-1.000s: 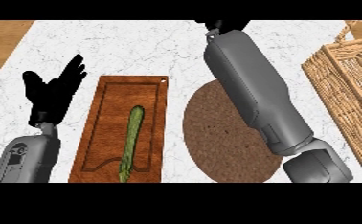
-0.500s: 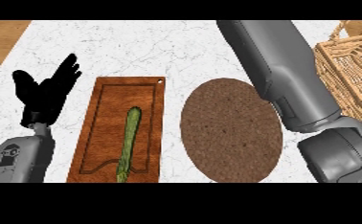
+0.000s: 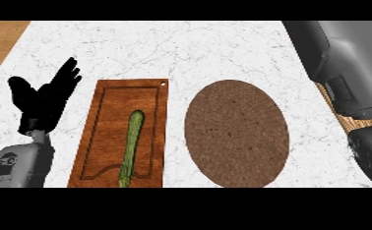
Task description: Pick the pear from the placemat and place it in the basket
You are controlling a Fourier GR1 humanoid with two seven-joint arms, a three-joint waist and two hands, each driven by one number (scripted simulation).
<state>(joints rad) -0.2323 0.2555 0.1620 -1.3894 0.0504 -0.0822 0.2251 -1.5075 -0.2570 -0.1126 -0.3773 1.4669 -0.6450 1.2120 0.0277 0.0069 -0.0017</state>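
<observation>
The brown oval placemat [image 3: 236,133] lies on the white marble counter [image 3: 181,47], its right rim near the right forearm [image 3: 334,67], which fills the right edge of the view. A sliver of the basket shows, but the pear does not, and the right hand is also out of view. Just left of the mat, w/ a thin gap, is a wooden cutting board [image 3: 109,126] w/ a long green vegetable [image 3: 131,148] on it. The left hand [image 3: 45,99] rests at the left edge, fingers straight and spread, holding nothing. The counter's far half is bare.

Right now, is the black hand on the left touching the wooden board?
Apart. In the head view, white counter shows between the left hand and the wooden board.
</observation>
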